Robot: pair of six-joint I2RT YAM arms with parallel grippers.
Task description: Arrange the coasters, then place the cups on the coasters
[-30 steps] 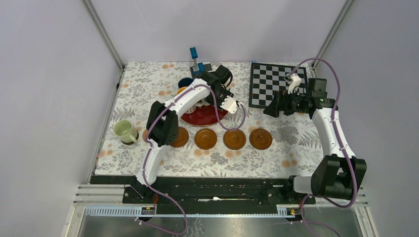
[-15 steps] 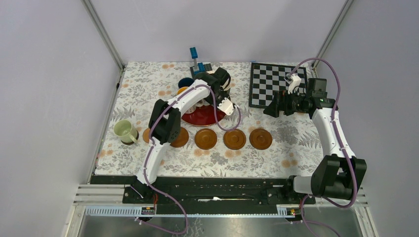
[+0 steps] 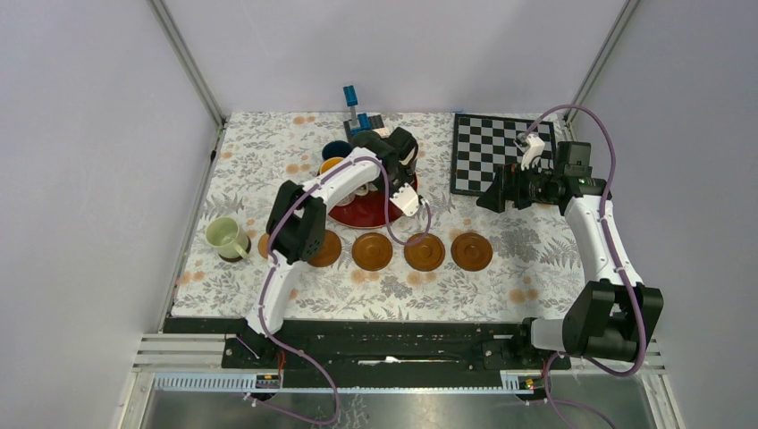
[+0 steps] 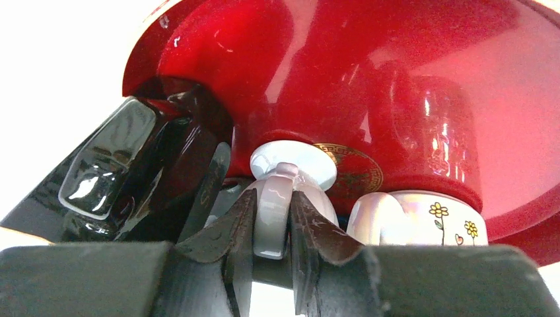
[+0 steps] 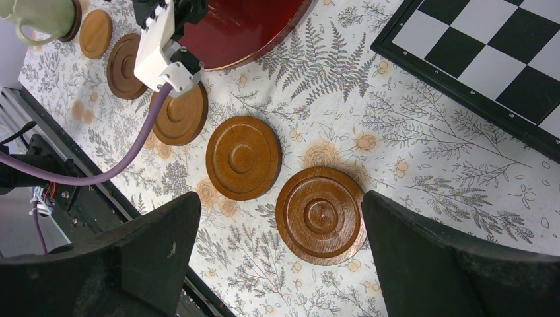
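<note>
My left gripper is shut on the handle of a pinkish-white cup that stands on the red tray. Beside it stand a black cup and a patterned white cup. A dark blue cup and an orange-lined cup sit at the tray's left edge. A row of coasters lies in front of the tray. A pale green cup stands on the leftmost coaster. My right gripper hangs open and empty behind the rightmost coaster.
A chessboard lies at the back right, under my right arm. A blue upright fixture stands at the back edge behind the tray. The left arm's purple cable loops over the coaster row.
My left gripper has closed onto the pinkish-white cup's handle, and its wrist has shifted slightly left over the tray. The right arm has not moved.
</note>
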